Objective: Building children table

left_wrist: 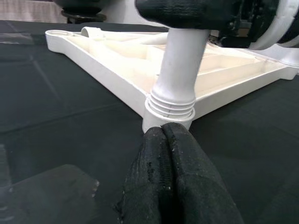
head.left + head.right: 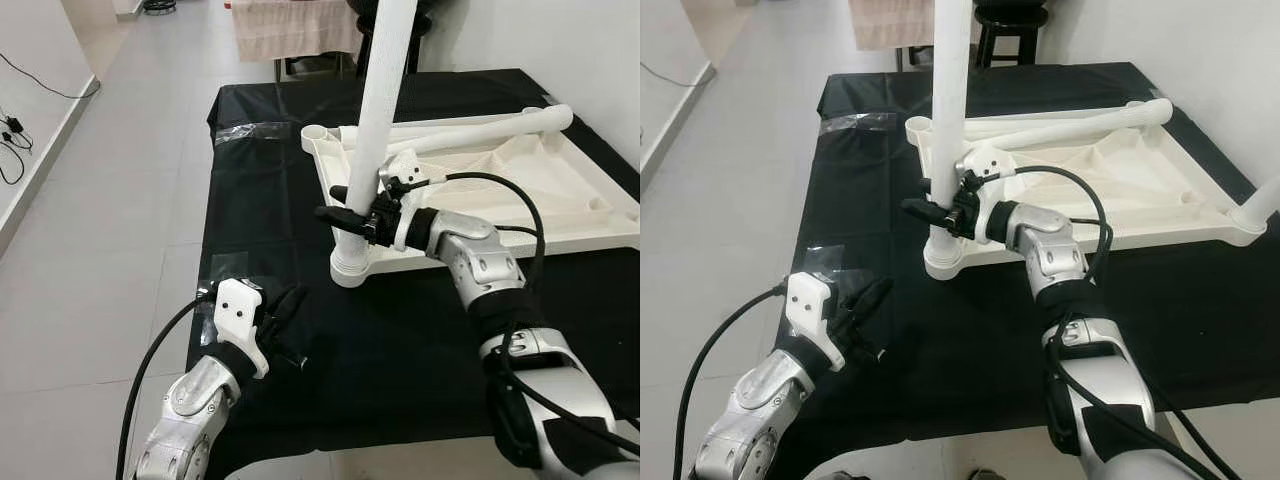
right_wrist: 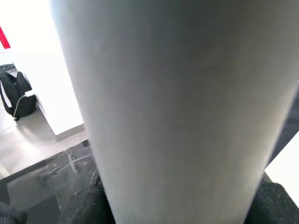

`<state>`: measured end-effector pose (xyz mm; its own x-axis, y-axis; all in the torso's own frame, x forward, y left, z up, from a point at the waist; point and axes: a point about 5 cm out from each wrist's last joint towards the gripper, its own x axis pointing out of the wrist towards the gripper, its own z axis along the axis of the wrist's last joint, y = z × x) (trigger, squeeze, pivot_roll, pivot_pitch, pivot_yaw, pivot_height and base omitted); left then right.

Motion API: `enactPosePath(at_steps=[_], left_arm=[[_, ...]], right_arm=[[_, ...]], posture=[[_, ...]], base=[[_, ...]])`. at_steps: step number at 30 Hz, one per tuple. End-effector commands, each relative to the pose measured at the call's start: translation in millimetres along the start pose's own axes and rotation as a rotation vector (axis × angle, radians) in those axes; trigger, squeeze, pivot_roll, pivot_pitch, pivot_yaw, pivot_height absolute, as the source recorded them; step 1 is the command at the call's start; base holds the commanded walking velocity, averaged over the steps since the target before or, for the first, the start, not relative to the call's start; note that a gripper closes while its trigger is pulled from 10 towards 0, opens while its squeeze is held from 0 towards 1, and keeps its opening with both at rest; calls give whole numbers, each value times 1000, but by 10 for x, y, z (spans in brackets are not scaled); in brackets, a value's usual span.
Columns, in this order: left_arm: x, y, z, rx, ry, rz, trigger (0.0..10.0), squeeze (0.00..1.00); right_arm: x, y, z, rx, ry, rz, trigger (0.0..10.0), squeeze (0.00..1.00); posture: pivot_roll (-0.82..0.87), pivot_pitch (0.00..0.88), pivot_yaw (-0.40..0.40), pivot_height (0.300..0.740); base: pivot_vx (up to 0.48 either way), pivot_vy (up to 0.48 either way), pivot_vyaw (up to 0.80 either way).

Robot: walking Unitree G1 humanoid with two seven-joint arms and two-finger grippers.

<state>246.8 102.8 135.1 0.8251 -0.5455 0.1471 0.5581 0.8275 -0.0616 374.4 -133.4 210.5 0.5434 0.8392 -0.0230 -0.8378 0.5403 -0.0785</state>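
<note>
The white plastic upside-down tabletop [image 2: 500,190] lies on the black cloth-covered table [image 2: 400,350], toward its far right part. The right gripper [image 2: 350,215] clasps the upright white cylindrical leg [image 2: 378,130] standing in the tabletop's near-left corner socket. The left gripper [image 2: 285,320], fingers pressed together and holding nothing, hovers over bare cloth near the table's front-left edge, where open cloth remains.
</note>
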Motion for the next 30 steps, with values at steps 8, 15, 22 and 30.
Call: enactPosePath(at_steps=[8, 15, 22, 30], left_arm=[[-35, 13, -4, -5, 12, 1, 10000, 0], [-14, 44, -3, 3, 11, 7, 10000, 0], [-11, 69, 4, 5, 4, 29, 10000, 0], [3, 49, 0, 0, 7, 19, 10000, 0]], right_arm=[[-166, 3, -325, 92, 38, -586, 0, 0], [63, 552, -658, 169, 23, -622, 0, 0], [56, 586, -641, 158, 40, -618, 0, 0], [87, 526, -448, 165, -13, -529, 10000, 1000]], posture=[[1, 146, -27, 740], [4, 132, -32, 740], [-6, 135, -26, 740], [5, 131, -21, 740]], base=[[0, 0, 0], [0, 0, 0], [0, 0, 0], [0, 0, 0]])
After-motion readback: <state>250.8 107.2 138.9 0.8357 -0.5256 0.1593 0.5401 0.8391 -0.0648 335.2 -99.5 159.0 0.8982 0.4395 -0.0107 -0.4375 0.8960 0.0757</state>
